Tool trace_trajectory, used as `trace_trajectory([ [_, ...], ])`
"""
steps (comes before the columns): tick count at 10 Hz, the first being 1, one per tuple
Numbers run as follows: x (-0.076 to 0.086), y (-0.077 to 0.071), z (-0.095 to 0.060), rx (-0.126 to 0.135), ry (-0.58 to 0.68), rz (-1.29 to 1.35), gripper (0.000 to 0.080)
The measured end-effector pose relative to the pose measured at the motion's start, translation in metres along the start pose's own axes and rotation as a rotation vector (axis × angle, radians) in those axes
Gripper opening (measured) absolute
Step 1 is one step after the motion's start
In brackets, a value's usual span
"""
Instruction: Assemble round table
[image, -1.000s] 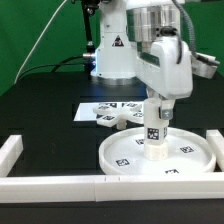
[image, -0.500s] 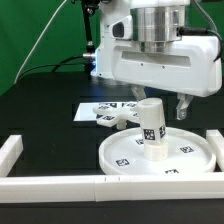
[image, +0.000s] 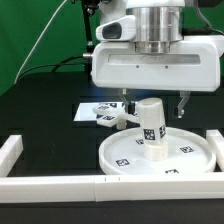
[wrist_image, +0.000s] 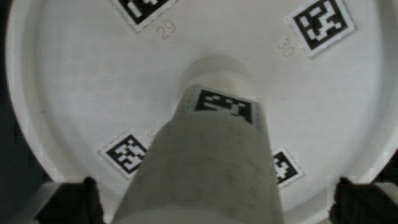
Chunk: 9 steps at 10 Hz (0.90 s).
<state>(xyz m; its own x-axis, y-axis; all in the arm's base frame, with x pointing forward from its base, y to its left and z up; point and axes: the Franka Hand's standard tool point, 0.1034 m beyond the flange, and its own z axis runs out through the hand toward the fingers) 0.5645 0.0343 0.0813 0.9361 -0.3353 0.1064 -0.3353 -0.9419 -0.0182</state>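
- A black desk (image: 40, 100) fenced by white border rails (image: 60, 185) along its front and side edges.
- The large round disc (image: 185, 150) lies flat just inside the front edge, toward the corner on the exterior view's right.
- The short cylindrical leg (image: 151, 128) stands upright at the disc's centre, tag facing front.
- The cross-shaped foot (image: 110, 118) lies loose behind the disc, toward the middle of the desk, just beside the marker board (image: 95, 105).
- The claw (image: 154, 106) hangs over the leg's top with its fingers (image: 183, 102) spread wide, one on each side, gripping nothing.
- The wrist view looks straight down the leg onto the disc.
- Likely step: taking hold of the leg to seat or turn it into the disc.
- To do it well: keep the leg centred between the fingers, stay at this height, close evenly on its upper part, and avoid pushing it sideways or dragging the disc toward the front rail.
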Motion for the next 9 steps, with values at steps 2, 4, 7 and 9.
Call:
trace_trajectory([
  [2, 0.0, 0.0001, 0.0002, 0.001, 0.0, 0.059, 0.0449],
  [4, -0.0006, -0.0004, 0.0008, 0.004, -0.002, 0.203, 0.0404],
  [7, -0.0029, -0.0029, 0.0017, 0.002, -0.004, 0.513, 0.0404],
  [9, -0.0042, -0.0022, 0.0025, 0.021, -0.017, 0.804, 0.0404],
])
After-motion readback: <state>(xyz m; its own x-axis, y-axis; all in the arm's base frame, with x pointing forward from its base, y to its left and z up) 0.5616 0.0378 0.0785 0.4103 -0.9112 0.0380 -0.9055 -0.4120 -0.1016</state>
